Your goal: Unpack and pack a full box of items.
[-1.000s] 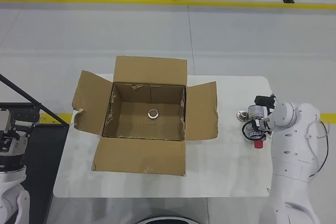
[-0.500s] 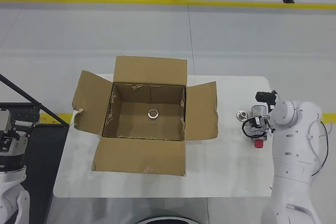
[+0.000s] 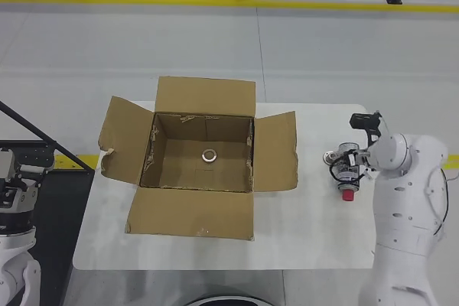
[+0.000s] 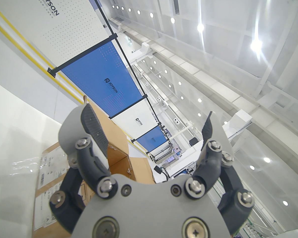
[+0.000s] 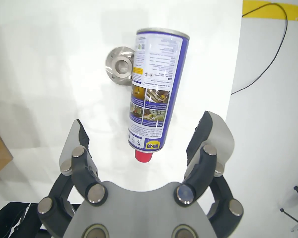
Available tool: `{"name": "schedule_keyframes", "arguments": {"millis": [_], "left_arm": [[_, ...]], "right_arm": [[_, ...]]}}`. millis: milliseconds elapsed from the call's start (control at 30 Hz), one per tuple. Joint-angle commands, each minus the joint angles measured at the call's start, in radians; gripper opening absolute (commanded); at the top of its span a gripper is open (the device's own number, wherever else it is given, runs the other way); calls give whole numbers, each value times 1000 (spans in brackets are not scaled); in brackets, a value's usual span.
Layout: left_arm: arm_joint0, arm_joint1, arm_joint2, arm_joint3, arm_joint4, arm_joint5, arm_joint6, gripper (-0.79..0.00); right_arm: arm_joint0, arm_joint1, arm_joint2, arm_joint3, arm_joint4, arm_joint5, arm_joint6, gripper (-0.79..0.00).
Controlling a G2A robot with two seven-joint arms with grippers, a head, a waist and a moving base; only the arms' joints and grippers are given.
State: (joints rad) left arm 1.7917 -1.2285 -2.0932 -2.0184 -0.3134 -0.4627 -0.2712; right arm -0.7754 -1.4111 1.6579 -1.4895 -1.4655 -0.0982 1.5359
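An open cardboard box (image 3: 199,210) stands mid-table with its flaps spread; a small metal ring (image 3: 208,155) lies on its floor. A blue-and-white spray can (image 5: 155,92) with a red cap (image 5: 143,156) lies on its side near the table's right edge, touching a round metal flange (image 5: 120,66). My right gripper (image 5: 142,121) hovers open above the cap end, holding nothing. From above, the can (image 3: 346,176) and flange (image 3: 330,158) lie just left of the right arm. My left gripper (image 4: 147,112) is open and empty, tilted upward off the table's left side.
The white table (image 3: 176,245) has bare room in front of the box and around the can. Its right edge (image 5: 234,75) runs close beside the can. A box flap (image 4: 114,147) sits near the left gripper. A black cable (image 5: 275,50) lies on the floor.
My right gripper has drawn back from the spray can, which now lies uncovered on the table. The wrist has swung toward the far right. The left arm has not moved.
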Motion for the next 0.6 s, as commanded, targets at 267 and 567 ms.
{"name": "schedule_keyframes", "arguments": {"millis": [267,567], "left_arm": [[4,-1,-37,-27,176,38,33,0],[8,-2,-50,-29,264,49,43,0]], "right_arm": [[-81,-9,-154,-459,42,77,0,0],[-49,-18,-230,-523,154,91,-24,0]]}}
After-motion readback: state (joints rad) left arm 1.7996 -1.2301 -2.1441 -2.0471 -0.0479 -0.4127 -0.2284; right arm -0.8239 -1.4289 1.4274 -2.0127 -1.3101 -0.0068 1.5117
